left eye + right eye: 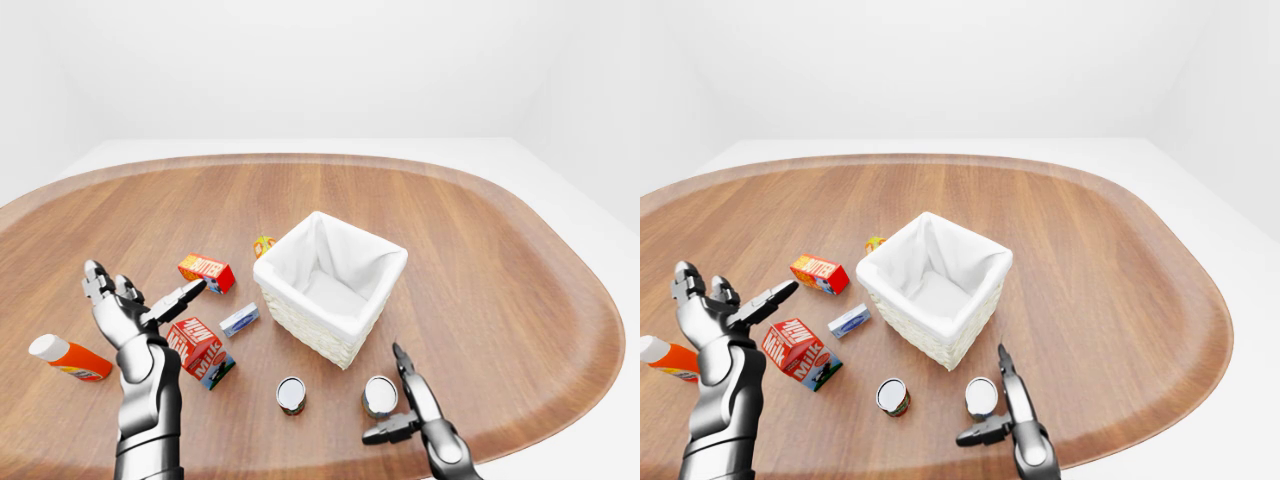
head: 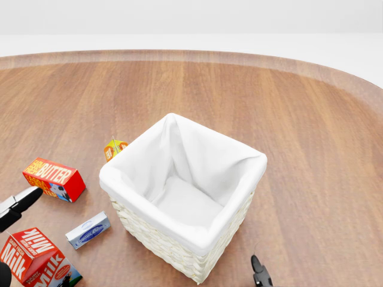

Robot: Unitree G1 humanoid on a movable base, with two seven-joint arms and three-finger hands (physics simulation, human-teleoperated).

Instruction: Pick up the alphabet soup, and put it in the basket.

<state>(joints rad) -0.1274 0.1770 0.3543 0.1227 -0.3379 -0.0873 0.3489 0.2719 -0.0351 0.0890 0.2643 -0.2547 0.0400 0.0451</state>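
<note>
Nearest, my right hand [image 1: 420, 415] sits low in the left-eye view, fingers spread, thumb out to the left, holding nothing. Two cans stand just beside it: one [image 1: 380, 396] touching-close at my fingertips, the other [image 1: 291, 395] further to the left. Both show only silver lids, so I cannot tell which is the alphabet soup; no label reads from here.

My left hand [image 1: 125, 310] is raised on the other side, fingers splayed and empty. Just right of it stands a red carton [image 1: 199, 349] printed "MILK" in white. Left of my wrist lies a bottle [image 1: 68, 357] with an orange body and white cap. Past my left fingertips a small blue-and-white box [image 2: 88, 229] lies flat, its print too small to read, and a red box [image 2: 54, 179] reads "BUTTER" in white.

Beyond my right hand stands the basket [image 1: 300, 318], wicker with a white cloth liner. A small orange carton [image 2: 114, 147] peeks from behind its left corner.

Everything rests on an oval wooden table [image 1: 480, 250] with a raised rim, in a plain white room.
</note>
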